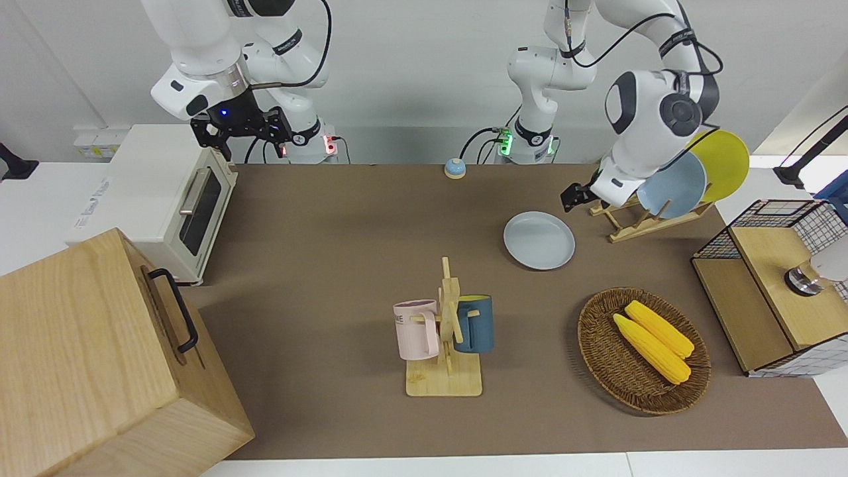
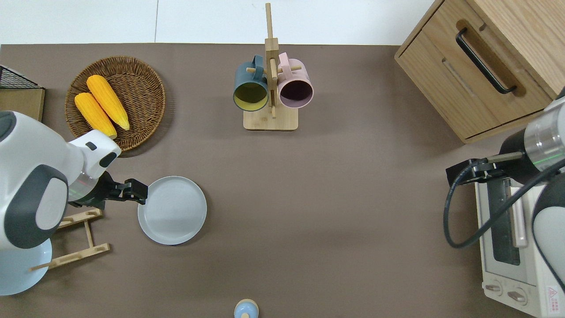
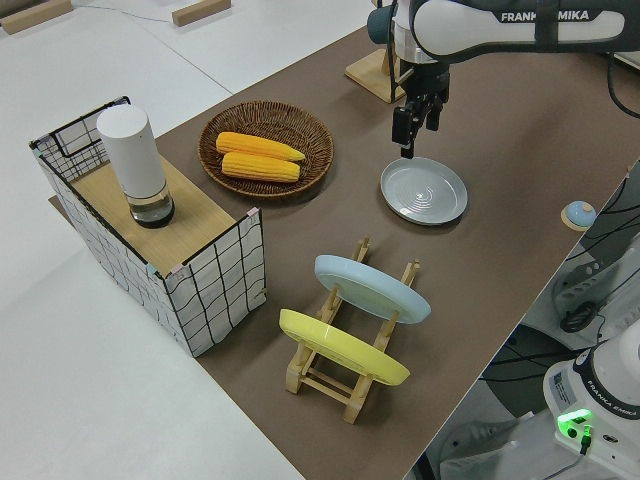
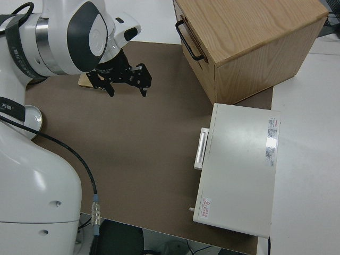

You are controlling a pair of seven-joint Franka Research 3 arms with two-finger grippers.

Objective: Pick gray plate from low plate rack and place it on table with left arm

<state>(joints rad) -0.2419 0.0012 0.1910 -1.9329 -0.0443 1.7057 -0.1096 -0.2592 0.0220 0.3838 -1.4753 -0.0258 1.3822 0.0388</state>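
Gray plate [image 2: 172, 210] lies flat on the table [image 2: 353, 198], beside the low plate rack [image 2: 75, 238], which holds a light-blue plate [image 3: 372, 288] and a yellow plate [image 3: 343, 348]. Left gripper [image 2: 136, 191] hangs released, empty, high above the plate's rim. "FRANKA EMIKA" reads on the left arm [image 3: 500, 20]. Right arm parked, its fingers apart.
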